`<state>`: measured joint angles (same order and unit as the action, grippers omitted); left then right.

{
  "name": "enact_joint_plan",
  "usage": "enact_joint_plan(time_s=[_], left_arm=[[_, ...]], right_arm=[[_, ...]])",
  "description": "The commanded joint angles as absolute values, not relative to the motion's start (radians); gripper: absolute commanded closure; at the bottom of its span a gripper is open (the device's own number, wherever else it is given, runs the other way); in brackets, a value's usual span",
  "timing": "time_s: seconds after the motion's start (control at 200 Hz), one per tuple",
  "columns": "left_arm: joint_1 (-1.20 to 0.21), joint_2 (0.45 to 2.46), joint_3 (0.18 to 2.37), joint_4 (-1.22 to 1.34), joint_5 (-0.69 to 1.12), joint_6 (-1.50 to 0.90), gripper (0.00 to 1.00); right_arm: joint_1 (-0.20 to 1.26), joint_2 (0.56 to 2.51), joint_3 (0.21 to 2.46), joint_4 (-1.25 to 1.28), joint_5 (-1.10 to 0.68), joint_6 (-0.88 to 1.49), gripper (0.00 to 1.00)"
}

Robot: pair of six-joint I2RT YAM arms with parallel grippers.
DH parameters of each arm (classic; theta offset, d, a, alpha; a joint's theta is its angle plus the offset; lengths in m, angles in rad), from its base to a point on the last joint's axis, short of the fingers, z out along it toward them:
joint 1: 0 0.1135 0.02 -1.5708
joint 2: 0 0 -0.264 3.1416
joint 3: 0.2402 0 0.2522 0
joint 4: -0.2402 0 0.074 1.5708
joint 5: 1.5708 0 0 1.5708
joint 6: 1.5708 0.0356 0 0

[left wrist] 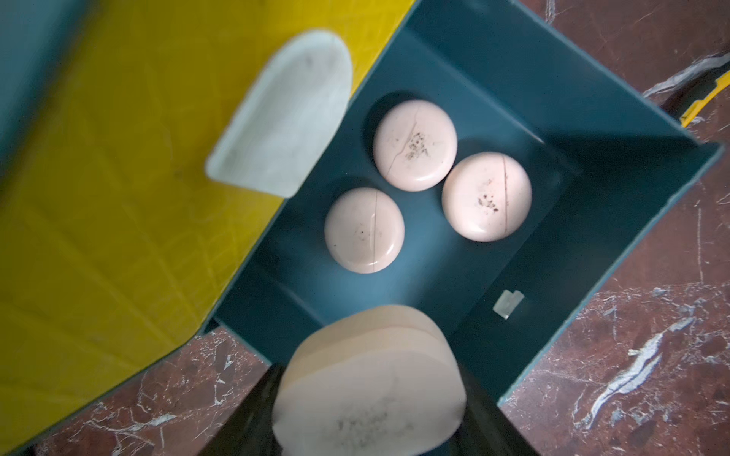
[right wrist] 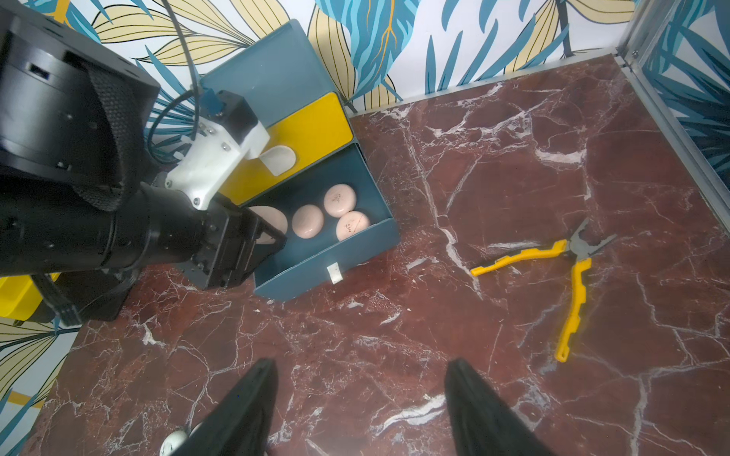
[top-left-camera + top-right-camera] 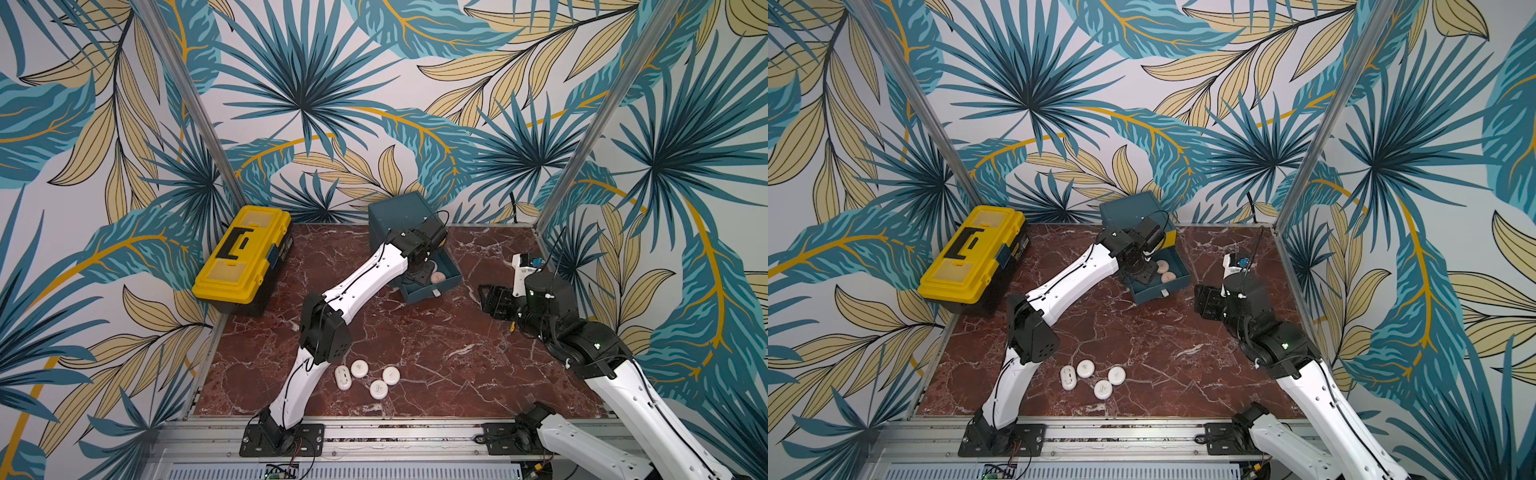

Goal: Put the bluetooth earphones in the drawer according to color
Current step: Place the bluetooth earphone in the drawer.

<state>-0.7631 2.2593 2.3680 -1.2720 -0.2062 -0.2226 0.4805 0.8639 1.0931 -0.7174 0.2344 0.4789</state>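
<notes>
Closed yellow-and-black toolbox (image 3: 243, 253), yellow-handled pliers (image 2: 578, 256) lying open on marble tabletop (image 3: 415, 340)

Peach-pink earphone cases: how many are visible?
4. In the open drawer lie three: one, a second, a third. The fourth is gripped by the left end effector over its edge. Shut drawers may hide more.

Three peach cases (image 1: 414, 144) lie in the open teal drawer (image 1: 584, 252).

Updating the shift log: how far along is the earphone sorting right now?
Done: three peach-pink cases lie in the open teal drawer. In hand: the left gripper holds a fourth peach-pink case over it. Left: four white cases on the table; right gripper open, empty. No lilac cases in view.
</notes>
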Motion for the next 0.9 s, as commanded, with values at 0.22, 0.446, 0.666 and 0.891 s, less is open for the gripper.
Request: enact_joint_plan(time_s=[0.22, 0.446, 0.666, 0.891], left_arm=[[-0.761, 2.301, 2.357, -1.306, -0.213, -0.2, 0.45], [-0.762, 2.324, 2.352, -1.325, -0.178, -0.202, 0.42], [-0.761, 2.335, 2.348, -1.326, -0.172, -0.202, 0.37], [-0.759, 2.335, 2.351, -1.324, -0.173, -0.198, 0.3]], right_arm=[[0.485, 0.853, 1.088, -0.738, 0.222, 0.483, 0.28], [0.485, 0.853, 1.088, -0.737, 0.223, 0.482, 0.28], [0.484, 0.861, 1.09, -0.736, 0.219, 0.485, 0.28], [0.485, 0.862, 1.091, -0.736, 0.217, 0.483, 0.28]])
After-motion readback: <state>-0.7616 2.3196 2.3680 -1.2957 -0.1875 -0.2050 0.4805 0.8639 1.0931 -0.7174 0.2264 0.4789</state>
